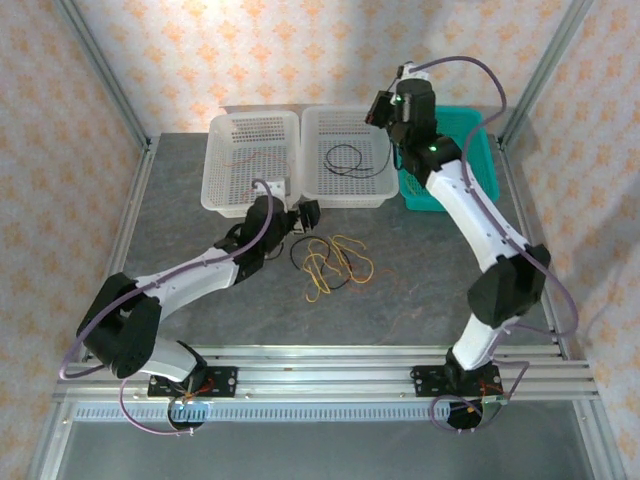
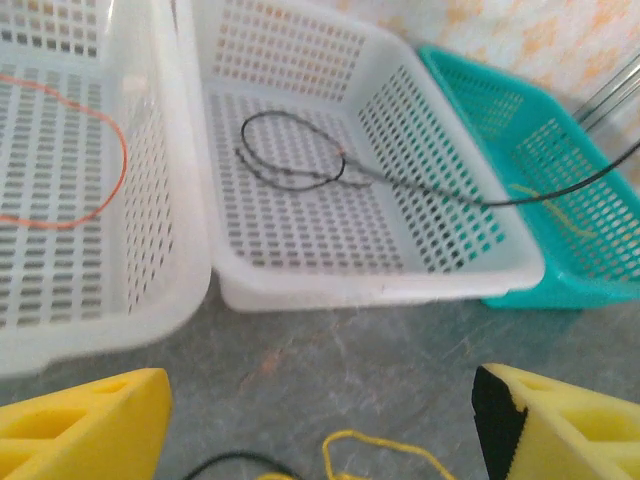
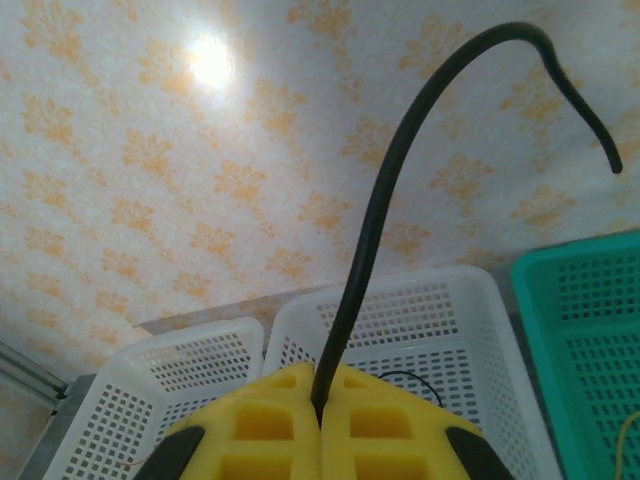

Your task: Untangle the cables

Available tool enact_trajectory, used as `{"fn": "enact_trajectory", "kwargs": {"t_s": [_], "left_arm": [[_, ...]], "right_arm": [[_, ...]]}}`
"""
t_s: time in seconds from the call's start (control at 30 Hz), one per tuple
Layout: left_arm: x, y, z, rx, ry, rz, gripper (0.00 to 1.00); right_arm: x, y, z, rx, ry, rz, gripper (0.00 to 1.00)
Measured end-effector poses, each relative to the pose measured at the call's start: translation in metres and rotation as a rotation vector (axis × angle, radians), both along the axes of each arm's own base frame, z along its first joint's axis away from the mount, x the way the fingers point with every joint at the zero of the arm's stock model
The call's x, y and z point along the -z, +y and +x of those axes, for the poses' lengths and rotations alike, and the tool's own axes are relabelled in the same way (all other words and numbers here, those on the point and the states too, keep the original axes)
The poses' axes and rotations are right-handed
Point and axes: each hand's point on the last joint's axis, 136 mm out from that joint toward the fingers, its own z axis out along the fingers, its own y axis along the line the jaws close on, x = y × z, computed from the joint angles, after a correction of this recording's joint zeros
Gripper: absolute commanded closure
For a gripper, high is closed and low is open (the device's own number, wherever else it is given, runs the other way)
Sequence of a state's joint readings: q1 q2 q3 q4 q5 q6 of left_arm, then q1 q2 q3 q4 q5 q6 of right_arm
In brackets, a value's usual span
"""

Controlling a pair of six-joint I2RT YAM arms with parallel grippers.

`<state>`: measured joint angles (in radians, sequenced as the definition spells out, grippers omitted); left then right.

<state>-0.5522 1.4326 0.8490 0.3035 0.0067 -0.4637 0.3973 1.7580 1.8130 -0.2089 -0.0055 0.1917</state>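
1. The right gripper (image 3: 320,415) is clenched on the black cable (image 3: 362,250) and raised above the middle white basket (image 2: 380,290). The cable's loop lies on that basket's floor, and one strand runs up to the claw. To finish this step well, the claw should sink toward the basket before letting go. The springy tail then falls inside the rim and not across the teal basket (image 2: 560,297) beside it.
2. The left gripper (image 2: 322,400) has its jaws released and spread wide. It sits well above the table (image 1: 430,290), just short of the baskets. Its next pick would best take one outer strand, lifted slowly so the rest is not dragged along.
3. The yellow cables (image 1: 335,262), with a dark strand among them, are loosely heaped on the table near the left gripper. A reddish-orange cable (image 2: 118,150) lies alone in the left white basket (image 2: 190,210).
4. Hard to make out:
   - The overhead view is too small to show how many yellow cables there are or where they cross.
   - The left wrist view cuts the heap off at its lower edge.
   - A pale strand in the teal basket is blurred.
   - The right fingers hide how much black cable hangs beneath them.
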Motion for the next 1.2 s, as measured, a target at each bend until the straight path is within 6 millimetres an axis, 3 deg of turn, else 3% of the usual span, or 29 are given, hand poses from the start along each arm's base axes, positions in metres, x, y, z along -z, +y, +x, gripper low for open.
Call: {"fn": "enact_trajectory", "kwargs": {"t_s": [0.23, 0.37, 0.47, 0.6, 0.7, 0.83, 1.03, 1.2], "left_arm": [[-0.043, -0.001, 0.016, 0.025, -0.072, -0.071, 0.20], [-0.041, -0.004, 0.014, 0.042, -0.068, -0.078, 0.20], [-0.028, -0.002, 0.011, 0.041, -0.045, -0.071, 0.20], [-0.001, 0.005, -0.001, 0.032, 0.007, -0.053, 0.21], [0.005, 0.009, -0.005, 0.021, 0.022, -0.054, 0.21], [0.002, 0.012, -0.005, 0.008, 0.014, -0.055, 0.21], [0.002, 0.012, -0.006, 0.006, 0.014, -0.055, 0.21], [0.009, 0.009, -0.018, 0.007, 0.034, -0.036, 0.21]], "right_arm": [[0.054, 0.029, 0.043, -0.072, 0.089, -0.016, 1.00], [0.087, 0.046, 0.067, -0.114, 0.150, -0.026, 1.00], [0.115, 0.058, 0.083, -0.145, 0.204, -0.030, 0.98], [0.162, 0.066, 0.091, -0.159, 0.308, -0.022, 0.76], [0.187, 0.066, 0.090, -0.155, 0.374, -0.011, 0.60], [0.196, 0.066, 0.088, -0.159, 0.409, 0.013, 0.54], [0.196, 0.065, 0.084, -0.161, 0.417, 0.012, 0.58], [0.188, 0.054, 0.050, -0.169, 0.444, 0.008, 0.63]]}}
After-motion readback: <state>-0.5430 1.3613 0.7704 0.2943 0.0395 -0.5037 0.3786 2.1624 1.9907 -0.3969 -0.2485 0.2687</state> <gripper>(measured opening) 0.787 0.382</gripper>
